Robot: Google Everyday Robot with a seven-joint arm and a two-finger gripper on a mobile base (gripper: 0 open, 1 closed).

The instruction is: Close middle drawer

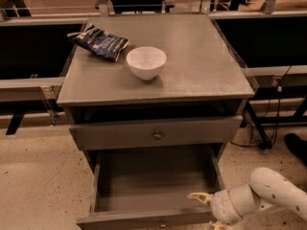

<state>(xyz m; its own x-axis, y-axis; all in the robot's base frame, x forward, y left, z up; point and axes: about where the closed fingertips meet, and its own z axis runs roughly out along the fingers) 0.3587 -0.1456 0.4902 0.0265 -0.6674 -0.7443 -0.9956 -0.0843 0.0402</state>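
The middle drawer (152, 191) is pulled far out of the grey cabinet, showing a plain, empty grey box. Its front (120, 220) runs along the bottom edge of the view, with the small knob (163, 223) just visible. My gripper (206, 210), on a white arm (271, 190), is at the drawer's front right corner. One cream fingertip (196, 195) reaches over the inside of the drawer. The other fingertip (216, 224) is lower, at the outer side of the front. The fingers stand apart and hold nothing.
The top drawer (157, 135), with a round knob, sits slightly out above it. On the cabinet top (201, 66) are a white bowl (146, 61) and a dark blue chip bag (100, 41). Black table legs and cables (261, 128) stand to the right on the speckled floor.
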